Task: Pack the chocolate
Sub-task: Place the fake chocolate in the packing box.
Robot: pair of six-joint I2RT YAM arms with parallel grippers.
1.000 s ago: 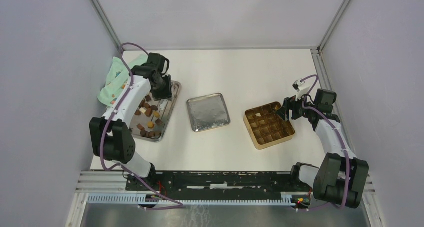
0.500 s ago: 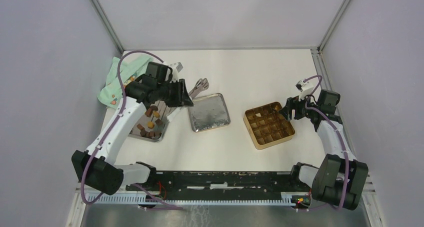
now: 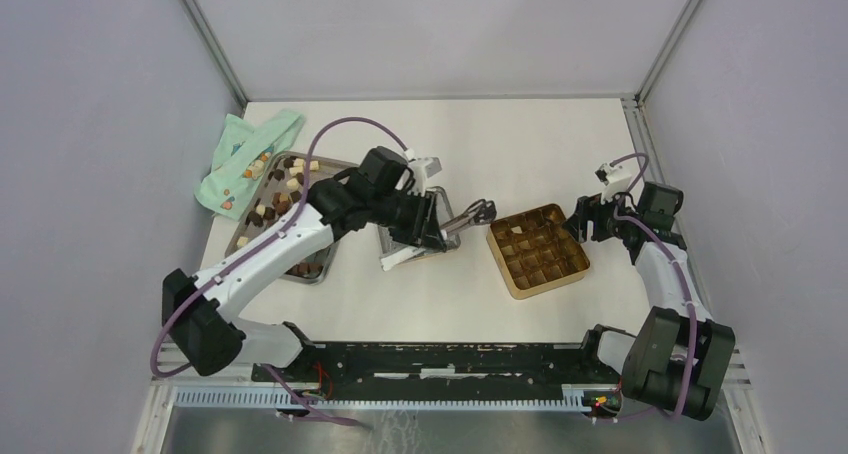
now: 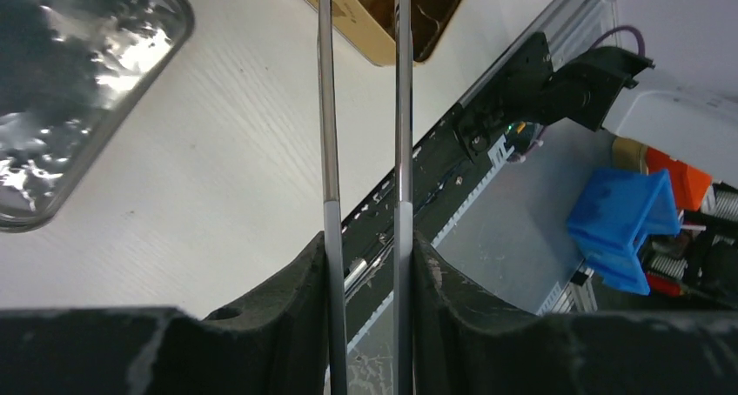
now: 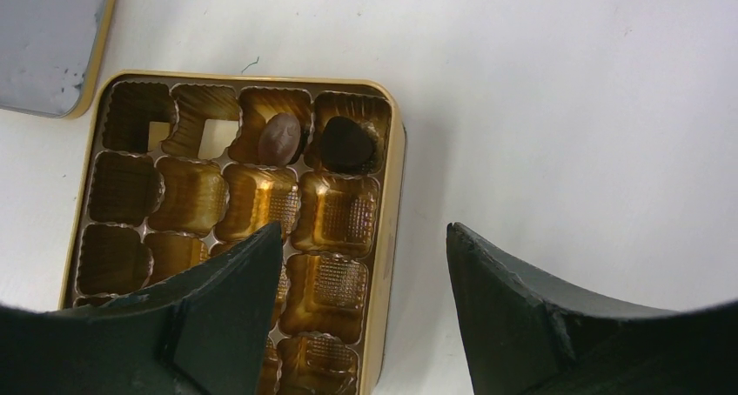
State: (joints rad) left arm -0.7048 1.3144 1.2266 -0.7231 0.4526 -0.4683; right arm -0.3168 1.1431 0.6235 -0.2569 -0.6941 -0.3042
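From above, most of the chocolate (image 3: 283, 189), dark, mid-brown and cream chunks, lies loose in a metal tray (image 3: 312, 277) near the surface's left edge, beside a green cloth (image 3: 240, 164). The left claw (image 3: 435, 224) hangs over a silver lid (image 3: 393, 252) mid-surface, clamped on tweezers (image 3: 465, 216) whose tips point at the gold tin (image 3: 552, 283); whether they carry anything cannot be told. The right claw (image 3: 583, 221) sits at the tin's right edge. The left wrist view shows both tweezer arms pinched between the fingers (image 4: 300, 299). In the right wrist view the claw is apart, and two brown chunks fill neighbouring compartments in the tin's far row.
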